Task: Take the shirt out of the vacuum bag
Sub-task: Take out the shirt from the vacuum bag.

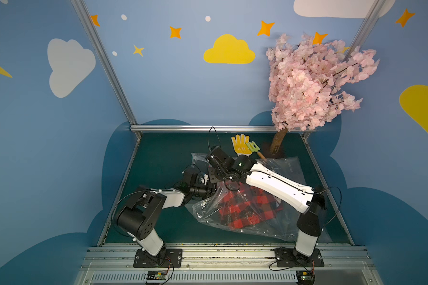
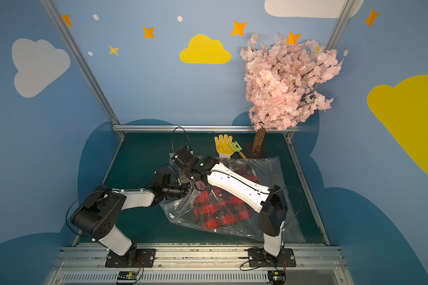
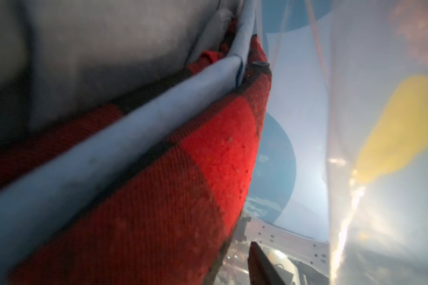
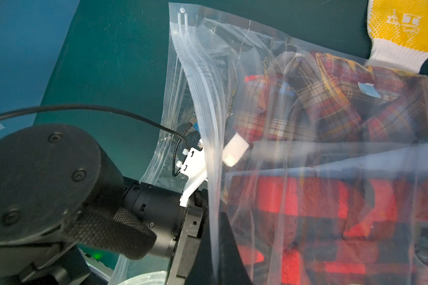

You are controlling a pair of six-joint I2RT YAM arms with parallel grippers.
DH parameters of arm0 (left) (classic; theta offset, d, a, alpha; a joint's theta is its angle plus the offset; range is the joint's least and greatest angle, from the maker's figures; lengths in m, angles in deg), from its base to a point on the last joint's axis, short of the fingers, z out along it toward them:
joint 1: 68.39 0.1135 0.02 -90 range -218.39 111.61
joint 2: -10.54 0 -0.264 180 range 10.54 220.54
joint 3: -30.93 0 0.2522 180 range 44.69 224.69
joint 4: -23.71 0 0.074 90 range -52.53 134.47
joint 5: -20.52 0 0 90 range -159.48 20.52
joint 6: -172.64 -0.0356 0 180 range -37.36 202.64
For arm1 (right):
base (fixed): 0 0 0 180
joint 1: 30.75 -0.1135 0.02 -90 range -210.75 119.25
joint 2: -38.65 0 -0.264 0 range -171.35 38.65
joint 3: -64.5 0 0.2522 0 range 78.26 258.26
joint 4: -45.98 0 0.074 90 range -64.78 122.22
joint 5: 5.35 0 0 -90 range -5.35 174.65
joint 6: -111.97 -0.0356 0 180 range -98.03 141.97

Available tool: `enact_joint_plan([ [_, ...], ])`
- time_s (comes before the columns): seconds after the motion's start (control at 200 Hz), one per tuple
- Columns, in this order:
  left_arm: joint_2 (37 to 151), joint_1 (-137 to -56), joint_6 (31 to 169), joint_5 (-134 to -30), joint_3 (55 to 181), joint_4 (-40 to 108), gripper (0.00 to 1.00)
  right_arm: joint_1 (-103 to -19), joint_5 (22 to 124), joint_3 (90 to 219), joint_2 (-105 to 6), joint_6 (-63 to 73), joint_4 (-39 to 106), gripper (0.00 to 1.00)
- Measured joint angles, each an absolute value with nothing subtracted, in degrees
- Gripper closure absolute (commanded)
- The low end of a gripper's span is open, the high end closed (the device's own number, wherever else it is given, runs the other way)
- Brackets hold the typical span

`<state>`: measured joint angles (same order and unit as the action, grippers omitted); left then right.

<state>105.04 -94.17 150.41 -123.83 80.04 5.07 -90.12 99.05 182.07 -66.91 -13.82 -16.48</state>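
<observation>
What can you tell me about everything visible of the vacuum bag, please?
The vacuum bag is large, clear, crinkled plastic lying on the green table, holding a red-and-black plaid shirt. Its ribbed zip-seal strip is unsealed and lifted, pinched by the shut right gripper, while the left arm reaches into the mouth. A yellow glove lies at its far edge.

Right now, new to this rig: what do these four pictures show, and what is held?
Two robot arms with grippers work a green table. Both top views look down from overhead; the other two come from wrist cameras. On it lie a clear vacuum bag with a red-black plaid shirt inside, a yellow work glove, a green rake and a pink blossom tree. The right gripper is shut on the bag's zip edge. The left gripper reaches into the bag mouth; its grip is unclear.
</observation>
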Motion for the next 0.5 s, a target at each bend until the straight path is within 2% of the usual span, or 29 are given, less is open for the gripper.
enact_joint_plan([
  [0.135,105.5,-95.3,151.2,-124.2,80.5,3.5,0.44,-90.1,98.8,182.1,-66.8,-13.8,-16.4,1.0],
  [0.305,107.9,-96.3,150.8,-124.2,81.6,3.4,0.47,-90.1,98.5,182.1,-66.8,-13.8,-16.4,1.0],
  [0.365,109.0,-96.7,150.9,-124.1,81.7,3.1,0.54,-90.1,98.5,182.0,-66.8,-13.8,-16.4,1.0],
  [0.5,109.8,-97.6,150.5,-124.2,81.9,2.8,0.79,-90.1,98.5,181.9,-66.8,-13.8,-16.4,1.0],
])
